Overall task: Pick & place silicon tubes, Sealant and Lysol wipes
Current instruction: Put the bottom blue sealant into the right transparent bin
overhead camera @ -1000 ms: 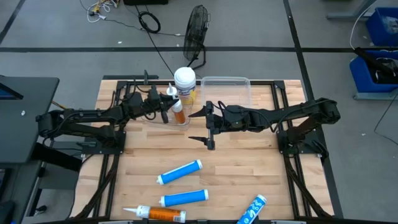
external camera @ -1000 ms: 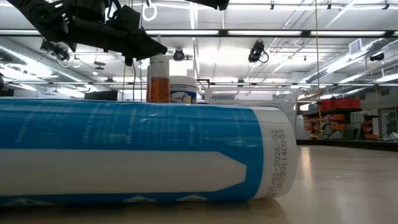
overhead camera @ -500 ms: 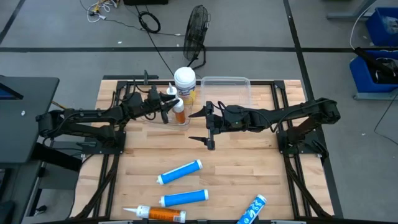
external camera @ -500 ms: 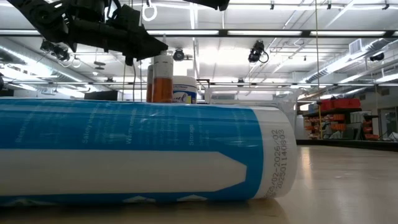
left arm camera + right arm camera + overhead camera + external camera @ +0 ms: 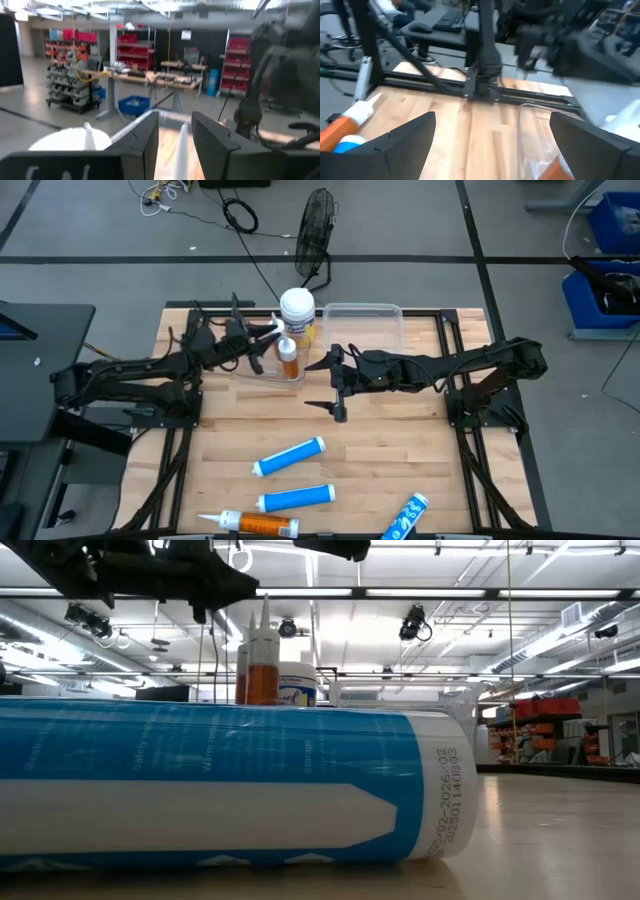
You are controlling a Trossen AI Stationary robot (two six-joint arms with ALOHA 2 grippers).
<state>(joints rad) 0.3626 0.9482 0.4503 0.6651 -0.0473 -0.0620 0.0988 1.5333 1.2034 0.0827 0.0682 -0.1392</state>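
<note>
An orange sealant tube [image 5: 288, 360] stands upright on its base with its white nozzle [image 5: 265, 625] up, just in front of the Lysol wipes canister [image 5: 297, 313], which has a wide white lid. A second nozzle tip [image 5: 248, 640] shows beside it in the low view. My left gripper [image 5: 264, 346] is open and empty, just left of the tube and above it [image 5: 225, 580]. In the left wrist view, the nozzle [image 5: 182, 147] shows beyond the gap between its fingers [image 5: 175, 135]. My right gripper [image 5: 336, 385] is wide open and empty, hovering right of the tube.
A clear plastic bin [image 5: 363, 320] stands right of the canister at the far edge. Three blue tubes [image 5: 290, 456] [image 5: 296, 498] [image 5: 405, 518] and one orange tube [image 5: 256, 524] lie near the front edge. One blue tube [image 5: 220, 785] fills the low view. A fan [image 5: 315, 235] stands beyond the table.
My left gripper has risen beside the upright orange tube. It covered the tube's nozzle in the low view before; the nozzle now stands free. The tube has stayed upright in place.
</note>
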